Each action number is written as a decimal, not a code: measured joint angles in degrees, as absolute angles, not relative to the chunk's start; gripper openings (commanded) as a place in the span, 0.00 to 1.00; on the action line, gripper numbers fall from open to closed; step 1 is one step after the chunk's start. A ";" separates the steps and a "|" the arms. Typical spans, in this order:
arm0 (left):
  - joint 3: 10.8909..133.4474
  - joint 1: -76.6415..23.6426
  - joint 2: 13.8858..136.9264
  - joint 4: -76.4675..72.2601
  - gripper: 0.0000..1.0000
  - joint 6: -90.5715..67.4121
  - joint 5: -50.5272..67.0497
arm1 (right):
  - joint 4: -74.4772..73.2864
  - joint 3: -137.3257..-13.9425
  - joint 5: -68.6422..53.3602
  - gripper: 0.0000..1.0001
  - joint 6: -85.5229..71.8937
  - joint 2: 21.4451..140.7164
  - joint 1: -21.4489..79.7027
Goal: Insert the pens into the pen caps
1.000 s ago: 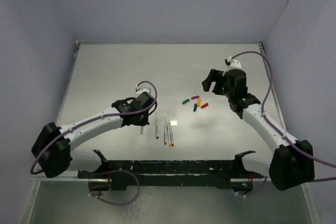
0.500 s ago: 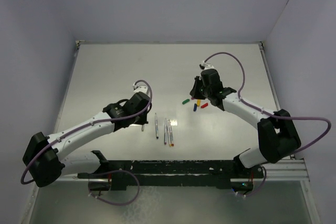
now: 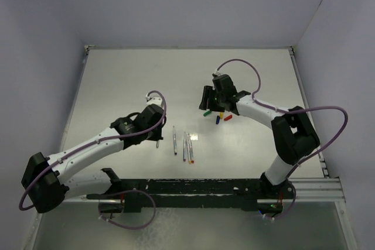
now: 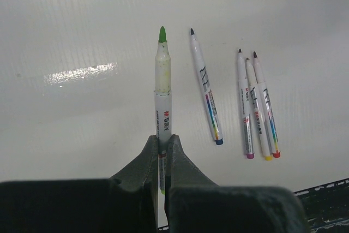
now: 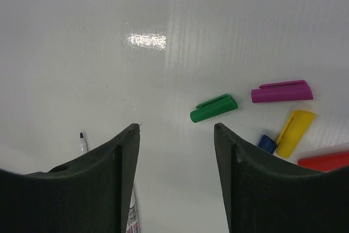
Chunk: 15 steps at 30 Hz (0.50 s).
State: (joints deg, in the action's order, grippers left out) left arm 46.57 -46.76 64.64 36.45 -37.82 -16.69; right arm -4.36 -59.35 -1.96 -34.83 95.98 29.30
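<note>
My left gripper (image 4: 162, 141) is shut on a green-tipped pen (image 4: 162, 80), which points away from the camera above the table; the same gripper (image 3: 158, 137) sits left of the loose pens in the top view. Several more pens (image 4: 256, 107) (image 3: 186, 146) lie side by side on the table. My right gripper (image 5: 177, 126) (image 3: 207, 99) hangs open and empty just short of the green cap (image 5: 214, 108) (image 3: 207, 112). Past it lie the magenta cap (image 5: 282, 91), yellow cap (image 5: 294, 132), blue cap (image 5: 266, 143) and red cap (image 5: 324, 161).
A small patch of glare shows right of the loose pens. A black rail (image 3: 187, 187) runs along the near table edge between the arm bases. Grey walls close in the table on the left, back and right.
The right arm swung left and down over the caps, and its jaws narrowed. The left arm rose slightly, still holding the green-tipped pen.
</note>
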 measured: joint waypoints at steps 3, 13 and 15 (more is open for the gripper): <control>46.57 -46.76 64.75 36.58 0.00 -37.78 -16.69 | -6.22 -60.95 -1.06 0.58 -35.35 96.88 30.17; 46.57 -46.76 65.84 36.62 0.00 -36.38 -16.69 | -9.87 -61.34 -0.97 0.59 -37.19 97.23 31.11; 46.57 -46.76 65.93 36.60 0.00 -36.29 -16.69 | -10.11 -60.99 -0.95 0.61 -37.67 97.23 31.11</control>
